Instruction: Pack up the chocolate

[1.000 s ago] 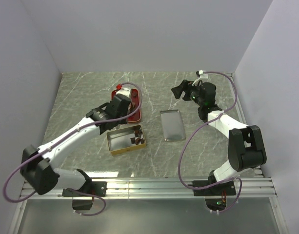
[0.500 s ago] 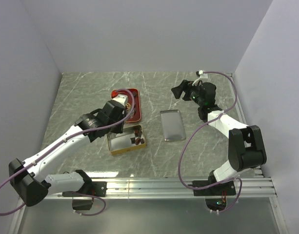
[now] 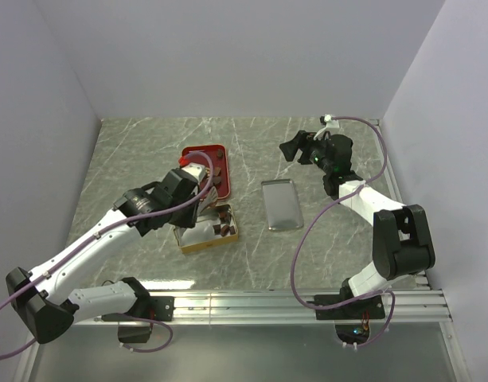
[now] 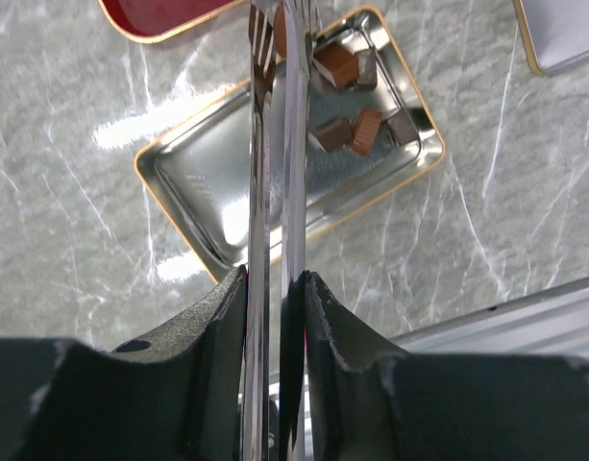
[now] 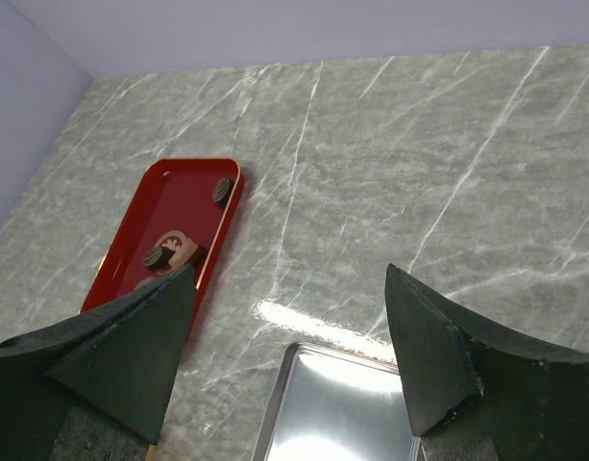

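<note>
Currently the left gripper (image 4: 270, 298) is clamped narrowly on a pair of metal tongs (image 4: 292, 173), which reach out over the tin (image 4: 193, 182). A brown bit shows between the tong tips near the tin's far rim. It looks like one piece pinched there, but the view is too tight to confirm.

Tin: it sits on the table (image 3: 132, 159) near the middle, just this side of the tray (image 5: 184, 197). About five pieces of chocolate (image 4: 337, 65) lie clustered in its right end. The left part is bare metal.

Tray: at least three pieces are visible in it from the right wrist view. In the top view the left arm hides part of it, so the full count cannot be told.

Lid (image 3: 279, 204): it lies flat on the table, right of the tin and apart from it, with nothing on it.

Right gripper (image 5: 289, 283): it is raised over the far right of the table with its jaws spread wide, holding nothing.

Assessment: packing is partway, perhaps around half. Left to do, in my judgement: release the carried piece into the tin and transfer the tray's pieces. The lid probably has to be fitted afterwards.
</note>
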`<state>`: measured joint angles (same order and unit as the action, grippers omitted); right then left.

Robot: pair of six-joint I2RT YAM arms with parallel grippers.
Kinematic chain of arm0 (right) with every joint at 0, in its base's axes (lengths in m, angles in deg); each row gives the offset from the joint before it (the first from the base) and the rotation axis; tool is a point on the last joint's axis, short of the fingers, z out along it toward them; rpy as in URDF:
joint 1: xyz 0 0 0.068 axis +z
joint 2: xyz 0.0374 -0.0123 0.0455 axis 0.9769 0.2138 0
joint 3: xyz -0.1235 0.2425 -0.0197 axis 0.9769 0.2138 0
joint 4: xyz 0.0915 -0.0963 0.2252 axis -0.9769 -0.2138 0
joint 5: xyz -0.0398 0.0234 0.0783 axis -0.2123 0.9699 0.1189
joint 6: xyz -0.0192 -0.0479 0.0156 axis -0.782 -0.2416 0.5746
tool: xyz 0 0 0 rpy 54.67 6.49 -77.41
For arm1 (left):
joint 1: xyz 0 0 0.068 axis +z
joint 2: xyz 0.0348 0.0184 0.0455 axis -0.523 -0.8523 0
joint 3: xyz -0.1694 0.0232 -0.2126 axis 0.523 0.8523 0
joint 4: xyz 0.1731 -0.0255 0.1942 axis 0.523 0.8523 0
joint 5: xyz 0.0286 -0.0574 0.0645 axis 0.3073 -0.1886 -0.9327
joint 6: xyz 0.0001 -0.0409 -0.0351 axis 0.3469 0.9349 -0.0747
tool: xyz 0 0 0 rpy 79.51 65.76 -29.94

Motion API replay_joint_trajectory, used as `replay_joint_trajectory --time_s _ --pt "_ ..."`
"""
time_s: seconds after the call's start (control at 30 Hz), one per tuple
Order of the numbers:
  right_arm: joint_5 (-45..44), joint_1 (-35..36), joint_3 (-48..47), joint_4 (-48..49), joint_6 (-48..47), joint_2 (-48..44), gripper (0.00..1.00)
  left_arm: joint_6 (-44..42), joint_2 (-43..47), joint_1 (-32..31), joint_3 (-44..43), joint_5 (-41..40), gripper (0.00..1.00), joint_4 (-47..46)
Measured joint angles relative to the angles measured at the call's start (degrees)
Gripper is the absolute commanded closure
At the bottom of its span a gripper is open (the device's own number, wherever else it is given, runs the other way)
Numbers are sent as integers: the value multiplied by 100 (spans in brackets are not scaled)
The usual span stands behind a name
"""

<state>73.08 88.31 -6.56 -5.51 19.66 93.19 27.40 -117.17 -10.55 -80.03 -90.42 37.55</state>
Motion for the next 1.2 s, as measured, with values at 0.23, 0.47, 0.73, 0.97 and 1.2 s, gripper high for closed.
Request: replay_joint_trajectory --time_s 0.23,0.47,0.73,0.97,1.2 --pt "4 0 0 0 0 0 14 114 188 0 -9 57 68 278" --pt "4 0 0 0 0 0 14 201 232 0 -13 96 68 407" --pt "4 2 0 0 -2 0 14 203 332 0 -46 247 68 538" --pt "4 2 0 0 -2 0 14 214 382 0 -48 310 62 651" --pt "4 2 0 -2 -4 0 14 245 382 0 -48 308 59 686"
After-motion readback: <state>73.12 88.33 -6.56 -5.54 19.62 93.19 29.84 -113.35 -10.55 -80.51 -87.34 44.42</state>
